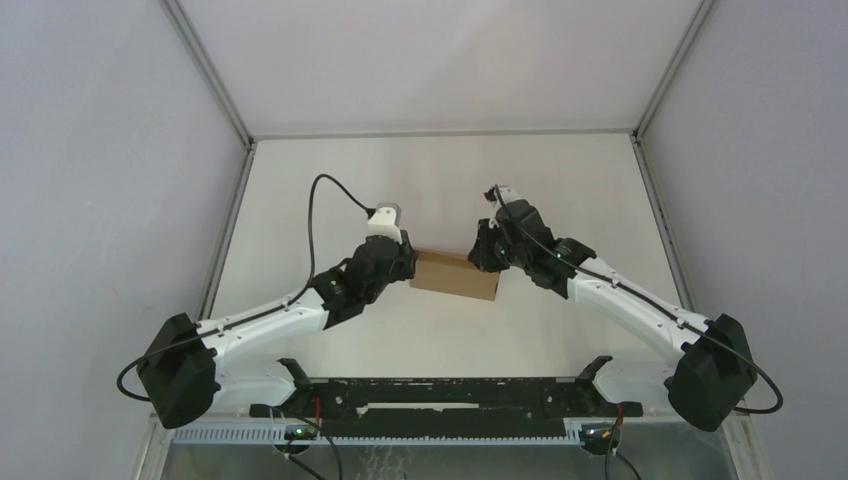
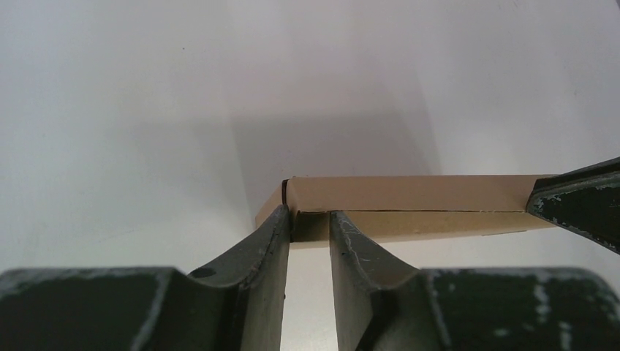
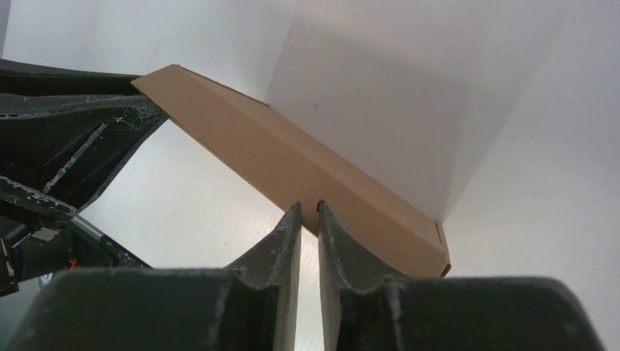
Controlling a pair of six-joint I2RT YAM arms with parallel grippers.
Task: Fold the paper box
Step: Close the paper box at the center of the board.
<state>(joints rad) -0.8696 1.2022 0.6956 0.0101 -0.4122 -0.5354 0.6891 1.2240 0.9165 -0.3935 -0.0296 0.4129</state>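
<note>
Paper box [image 1: 455,274], middle of worktop [image 1: 330,180]. Left arm [image 1: 270,320] and right arm [image 1: 630,300] reach inward to its ends. Left gripper [image 2: 307,218]: slightly parted astride the box corner. Right gripper [image 3: 307,208]: nearly closed at the box edge, hold cannot be told.

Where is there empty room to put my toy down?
Bare table lies behind the paper box, up to the back wall, and in front of it, down to the black rail. The middle is crowded: the left gripper and right gripper meet the box there.
</note>
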